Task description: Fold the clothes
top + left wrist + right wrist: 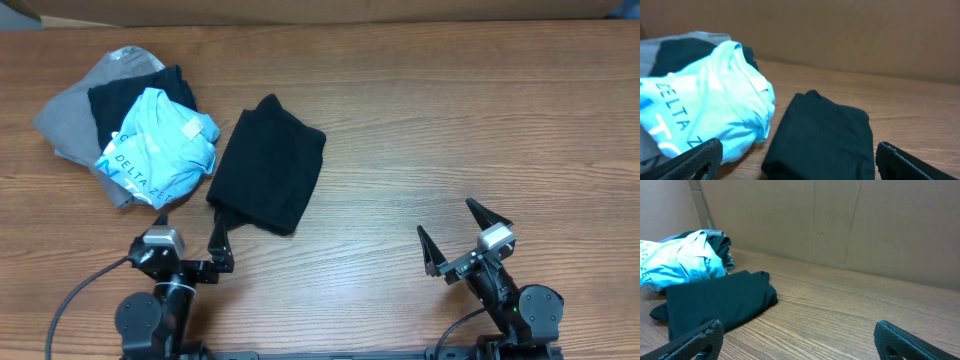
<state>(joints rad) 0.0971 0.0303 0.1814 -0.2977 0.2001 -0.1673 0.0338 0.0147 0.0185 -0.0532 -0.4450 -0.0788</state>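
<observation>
- Blue shirt [160,148]: light blue, crumpled, lettered "DELTA ZE…", lying on top of a pile at the worktop's far left.
- Dark garment [135,95]: bunched, partly under the blue shirt.
- Grey garment [72,112]: at the bottom of the pile, spreading out to its left.
- Worktop [450,120]: brown wood grain.
- Cardboard wall [840,220]: stands along the worktop's far edge.

On the one desk [450,100] there are four pieces of clothing, as far as they can be counted: one black shirt [268,165] lying alone, and in a heap one light blue shirt [160,145], one grey garment [75,118] and one dark cloth [140,98], which is perhaps not a separate garment. There are two claws, one left claw [190,233] and one right claw [445,218].
</observation>
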